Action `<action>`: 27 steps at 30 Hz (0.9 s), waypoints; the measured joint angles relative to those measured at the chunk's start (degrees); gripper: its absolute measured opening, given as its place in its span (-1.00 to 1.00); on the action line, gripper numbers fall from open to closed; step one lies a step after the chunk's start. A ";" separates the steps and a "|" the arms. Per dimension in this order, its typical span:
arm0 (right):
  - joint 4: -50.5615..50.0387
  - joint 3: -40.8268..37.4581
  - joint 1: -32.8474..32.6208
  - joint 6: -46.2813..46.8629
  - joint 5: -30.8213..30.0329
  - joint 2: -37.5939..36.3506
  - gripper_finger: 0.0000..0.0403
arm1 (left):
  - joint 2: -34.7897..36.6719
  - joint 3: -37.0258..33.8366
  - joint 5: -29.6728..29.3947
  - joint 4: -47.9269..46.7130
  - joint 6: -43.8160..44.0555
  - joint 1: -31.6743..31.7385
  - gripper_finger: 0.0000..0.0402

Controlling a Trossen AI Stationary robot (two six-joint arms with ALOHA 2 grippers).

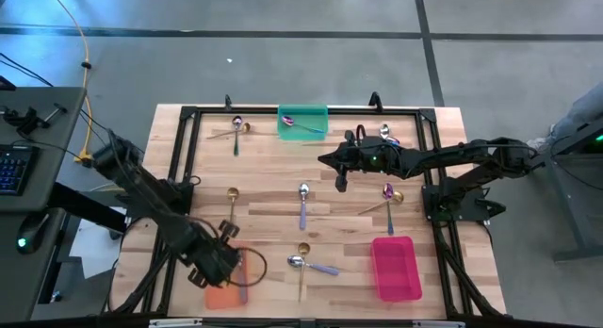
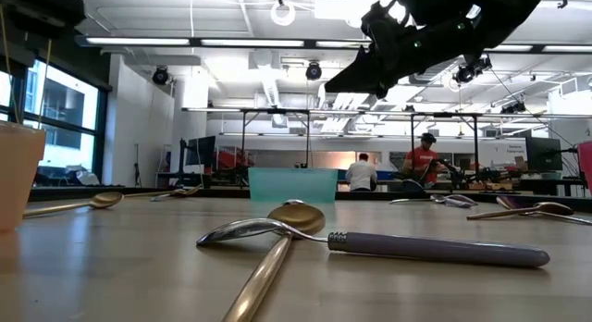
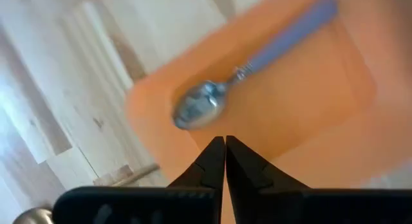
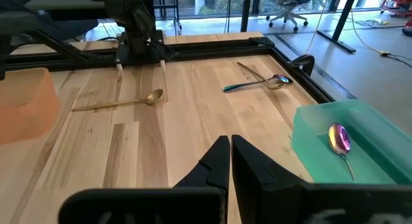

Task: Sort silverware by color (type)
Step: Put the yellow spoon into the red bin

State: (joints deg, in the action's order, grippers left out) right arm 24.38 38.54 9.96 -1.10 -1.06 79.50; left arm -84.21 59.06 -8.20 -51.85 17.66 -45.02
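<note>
My left gripper [image 3: 225, 143] is shut and hovers over the orange tray [image 3: 302, 114] at the table's near left. One silver spoon with a lavender handle [image 3: 248, 73] lies flat in that tray. My right gripper [image 4: 230, 147] is shut and held above the table's middle [image 1: 339, 177], near the green tray [image 4: 360, 134], which holds an iridescent spoon [image 4: 340, 137]. Other spoons lie flat on the wood: a silver one with a lavender handle [image 1: 303, 201], gold ones [image 1: 232, 201] [image 1: 302, 262] and another silver one with a lavender handle [image 2: 370, 241].
A pink tray [image 1: 396, 267] sits at the near right. Pairs of spoons lie at the far left [image 1: 237, 128], far right [image 1: 384, 132] and right of centre [image 1: 388, 198]. A black frame [image 1: 188, 116] rims the table. People stand far off in the room.
</note>
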 joint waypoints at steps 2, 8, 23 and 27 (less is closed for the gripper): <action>0.06 -0.01 0.01 0.00 0.00 0.00 -1.00 | 3.05 -3.53 -1.31 4.38 1.65 1.06 -1.00; 0.11 -0.02 0.00 -0.42 0.00 0.00 -1.00 | 10.04 -13.01 -1.28 16.71 4.61 4.75 -1.00; 0.24 0.00 0.00 -1.95 0.00 0.00 -1.00 | 12.10 -15.36 2.44 18.44 4.77 10.82 -1.00; 0.20 -0.02 0.00 -1.95 0.00 0.00 -1.00 | 12.16 -15.36 3.15 18.42 5.65 12.53 -1.00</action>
State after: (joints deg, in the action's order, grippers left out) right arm 24.58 38.52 9.96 -3.05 -1.06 79.50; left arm -72.05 43.70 -5.04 -33.42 23.32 -32.50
